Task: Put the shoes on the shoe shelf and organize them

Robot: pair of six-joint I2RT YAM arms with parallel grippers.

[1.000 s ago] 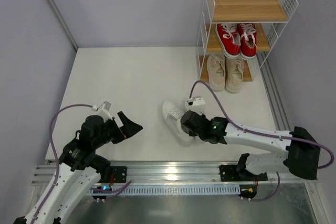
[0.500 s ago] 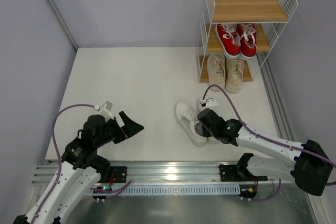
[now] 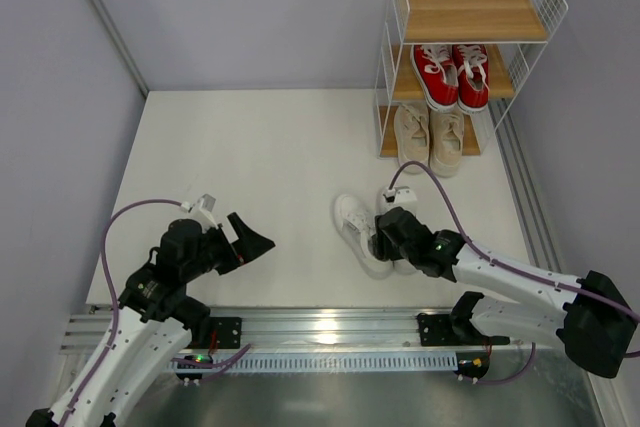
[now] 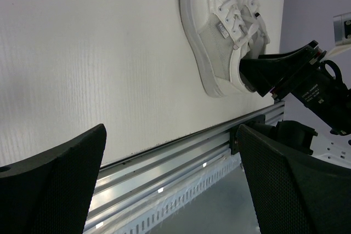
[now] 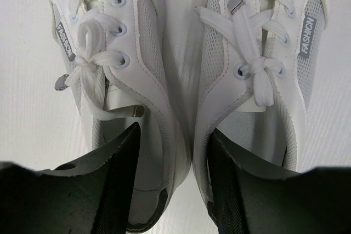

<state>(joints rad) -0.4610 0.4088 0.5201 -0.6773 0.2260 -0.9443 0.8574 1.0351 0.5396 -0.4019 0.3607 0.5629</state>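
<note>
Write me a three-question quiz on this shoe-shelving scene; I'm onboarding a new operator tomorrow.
1. True or false: the top tier of the shoe shelf already holds a pair.
2. Which pair sits on the middle tier? A) white B) red C) beige
3. Which end effector has its fingers at the white shoes on the table?

Key
1. False: the top board is bare.
2. B: the red pair. The beige pair is on the bottom tier.
3. The right end effector, with one finger in each shoe's opening. The left end effector hangs open, away from them.
</note>
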